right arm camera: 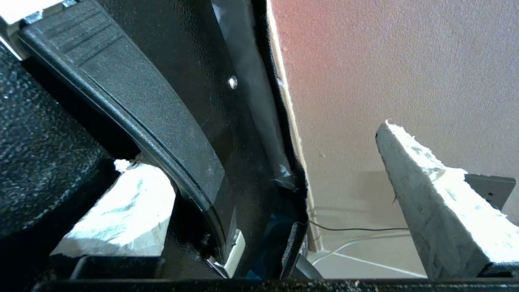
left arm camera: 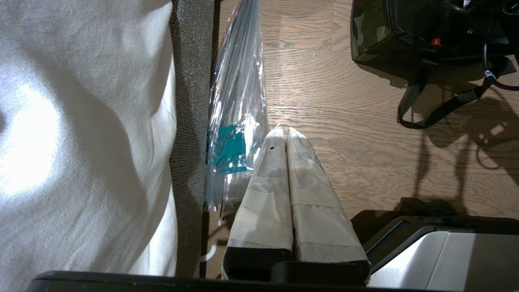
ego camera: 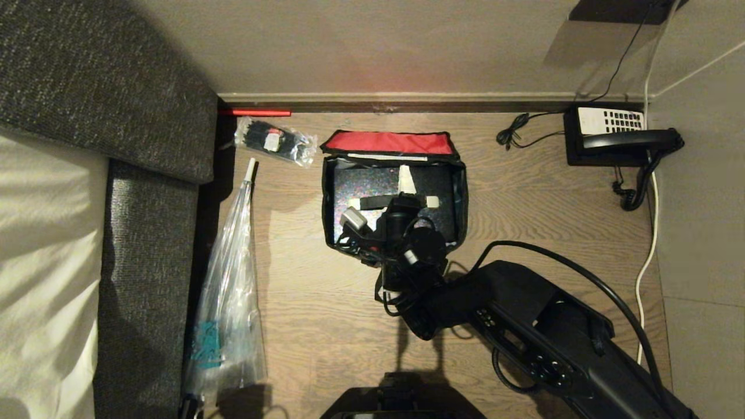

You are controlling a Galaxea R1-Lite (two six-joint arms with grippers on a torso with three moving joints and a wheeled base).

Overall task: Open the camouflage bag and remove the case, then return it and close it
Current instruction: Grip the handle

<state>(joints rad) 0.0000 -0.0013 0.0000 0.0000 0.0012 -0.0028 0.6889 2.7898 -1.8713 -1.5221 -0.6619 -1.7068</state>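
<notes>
The camouflage bag [ego camera: 461, 195] lies open on the wooden floor, its red-lined lid [ego camera: 389, 142] folded back toward the wall. The speckled black case [ego camera: 364, 180] rests inside it, handle [ego camera: 381, 202] with white ends facing up. My right gripper [ego camera: 405, 191] reaches down into the bag and stands open. In the right wrist view this gripper [right arm camera: 255, 146] has the case handle [right arm camera: 134, 105] between its wide-apart fingers: one finger lies under the handle, the other is outside the bag's rim [right arm camera: 290, 182]. My left gripper [left arm camera: 282, 132] is shut and empty, low beside the bed, with the camouflage bag [left arm camera: 365, 32] far off.
A black telephone [ego camera: 617, 137] with cords sits at the back right by the wall. A long clear folded umbrella [ego camera: 230, 279] and a small packet of black ties [ego camera: 273, 139] lie left of the bag. A grey upholstered bed edge [ego camera: 145, 233] runs along the left.
</notes>
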